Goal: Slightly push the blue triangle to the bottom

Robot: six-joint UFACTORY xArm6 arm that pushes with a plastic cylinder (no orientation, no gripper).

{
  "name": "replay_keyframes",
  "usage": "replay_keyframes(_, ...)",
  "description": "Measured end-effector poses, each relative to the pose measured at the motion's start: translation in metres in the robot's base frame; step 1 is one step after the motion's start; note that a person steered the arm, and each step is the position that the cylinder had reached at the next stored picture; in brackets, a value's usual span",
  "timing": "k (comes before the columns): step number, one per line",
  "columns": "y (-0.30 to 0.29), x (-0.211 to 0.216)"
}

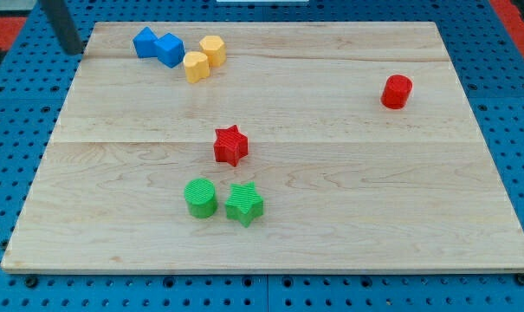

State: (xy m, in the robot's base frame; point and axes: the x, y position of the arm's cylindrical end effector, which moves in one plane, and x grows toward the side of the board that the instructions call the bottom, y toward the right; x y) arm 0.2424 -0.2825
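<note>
— Looking across the room: the wooden surface fills most of the view, with the dark rod ending in my tip just off its top-left corner.

— Any claw on it?

— None shows, so apart or together I cannot tell. The tip sits left of the blue triangle, apart from it.

— And that triangle?

— Top left, touching a blue cube. Two yellow blocks sit just right of those.

— The rest?

— A red star mid-board, a green cylinder beside a green star below, and a red cylinder far right.
</note>
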Motion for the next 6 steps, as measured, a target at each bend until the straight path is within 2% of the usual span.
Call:
replay_keyframes(1, 0.055, -0.039)
replay_keyframes(2, 0.115, -0.05)
replay_keyframes(3, 0.099, -0.044)
replay_keyframes(4, 0.053, -0.026)
replay_keyframes(5, 0.049, -0.03)
replay_keyframes(6, 0.088, -0.036)
